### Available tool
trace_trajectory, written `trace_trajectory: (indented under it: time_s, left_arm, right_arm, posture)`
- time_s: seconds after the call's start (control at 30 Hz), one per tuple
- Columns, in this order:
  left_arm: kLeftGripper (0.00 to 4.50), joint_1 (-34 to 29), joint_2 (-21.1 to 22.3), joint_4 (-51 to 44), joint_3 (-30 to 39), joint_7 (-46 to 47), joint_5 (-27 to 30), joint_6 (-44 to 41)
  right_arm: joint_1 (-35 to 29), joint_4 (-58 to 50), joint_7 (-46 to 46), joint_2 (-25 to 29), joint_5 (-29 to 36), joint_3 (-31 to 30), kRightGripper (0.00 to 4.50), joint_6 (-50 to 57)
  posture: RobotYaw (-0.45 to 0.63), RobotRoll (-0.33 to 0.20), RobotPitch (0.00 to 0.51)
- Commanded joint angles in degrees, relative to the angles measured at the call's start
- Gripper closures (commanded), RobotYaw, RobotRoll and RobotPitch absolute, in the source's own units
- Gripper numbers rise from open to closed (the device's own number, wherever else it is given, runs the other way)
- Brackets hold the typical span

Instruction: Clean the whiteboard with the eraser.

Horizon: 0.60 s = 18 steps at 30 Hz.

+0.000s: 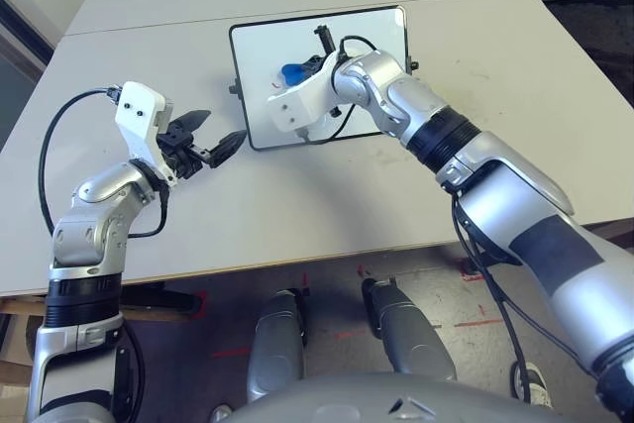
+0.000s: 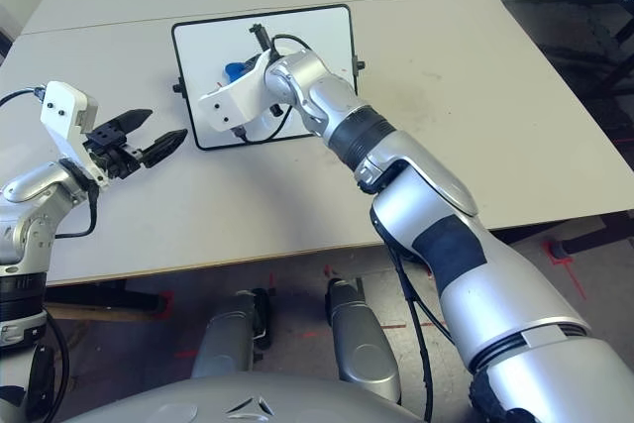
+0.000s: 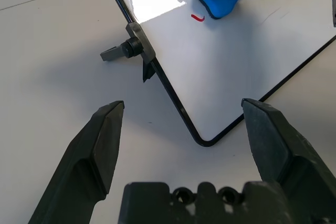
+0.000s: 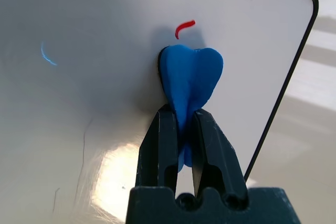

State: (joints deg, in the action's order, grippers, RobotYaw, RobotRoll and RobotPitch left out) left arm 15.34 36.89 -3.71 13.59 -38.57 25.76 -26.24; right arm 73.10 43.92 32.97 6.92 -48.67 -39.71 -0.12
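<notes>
The whiteboard lay flat on the table, directly beneath the right gripper, whose two black fingers were clamped on the narrow waist of the blue eraser. The eraser's broad end appeared to press on the white surface, and one short red mark sat just beyond its tip, untouched. Apart from faint smears, the board around the eraser still bore a short blue mark and a few thin lines, so the work was not yet finished.

The left gripper hovered with its fingers spread wide and nothing between them, just beside the board's near left corner and close to the small black side knob. It did not touch the frame, so nothing braced the board.

That left several risks. A firm stroke toward the red mark could have dragged the whole board across the smooth table rather than wiping it, since only friction held it in place. The grip on the eraser was narrow, at the waist only; sideways load might have twisted the block between the fingers or levered it out. If the wrist tilted, an edge of the eraser rather than its face would have met the board and passed the mark without lifting it. A stroke aimed slightly off would have missed such a small mark altogether.
</notes>
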Motion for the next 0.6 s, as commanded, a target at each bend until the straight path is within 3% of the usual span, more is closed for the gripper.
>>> trace_trajectory:
  time_s: [0.03,0.6]
  left_arm:
    - [0.0,-0.36,-0.29,-0.67,0.51,0.26,0.26,-0.35]
    - [0.0,-0.72,-0.76,-0.65,0.24,0.31,0.14,-0.07]
  right_arm:
    - [-1.74,0.48,1.6,-0.88,-0.5,-1.81,4.34,-0.3]
    - [0.45,6.4,-1.47,-2.75,-0.14,-2.09,4.36,-1.59]
  posture:
    - [-0.02,0.0,0.189]
    - [-0.01,0.0,0.183]
